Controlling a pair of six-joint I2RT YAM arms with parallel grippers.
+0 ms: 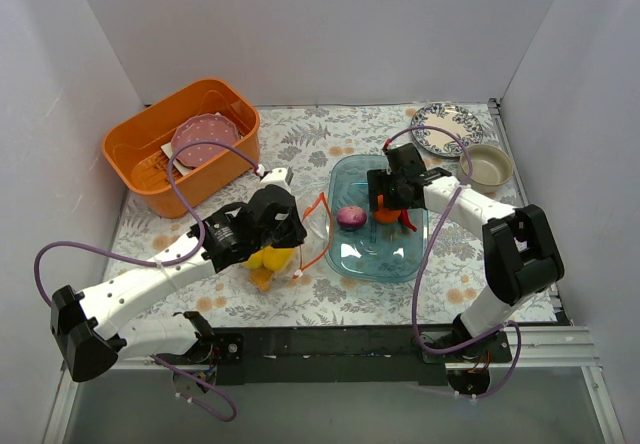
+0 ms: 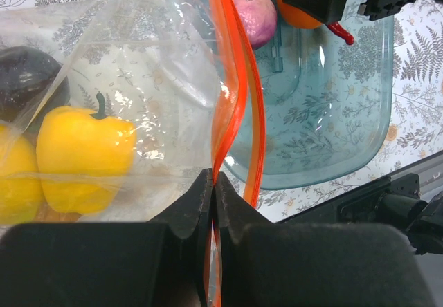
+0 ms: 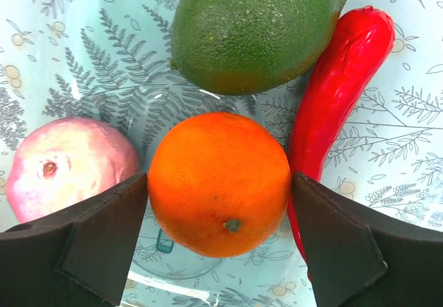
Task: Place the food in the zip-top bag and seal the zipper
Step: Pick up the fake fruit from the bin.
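The clear zip-top bag (image 2: 138, 58) lies left of the blue tray (image 1: 352, 264). It holds a yellow pepper (image 2: 83, 155), a lemon (image 2: 14, 175) and a dark round fruit (image 2: 28, 79). My left gripper (image 2: 214, 182) is shut on one side of the orange-red zipper (image 2: 232, 79), and the mouth gapes toward the tray. My right gripper (image 3: 220, 203) is in the tray, with its fingers touching both sides of the orange (image 3: 218, 182). A green lime (image 3: 252, 30), a red chili (image 3: 336, 92) and a purple onion (image 3: 69, 165) lie around it.
An orange basket (image 1: 130, 154) with a pink plate (image 1: 205, 142) stands at the back left. A patterned plate (image 1: 445, 127) and a beige bowl (image 1: 487, 164) sit at the back right. White walls enclose the table.
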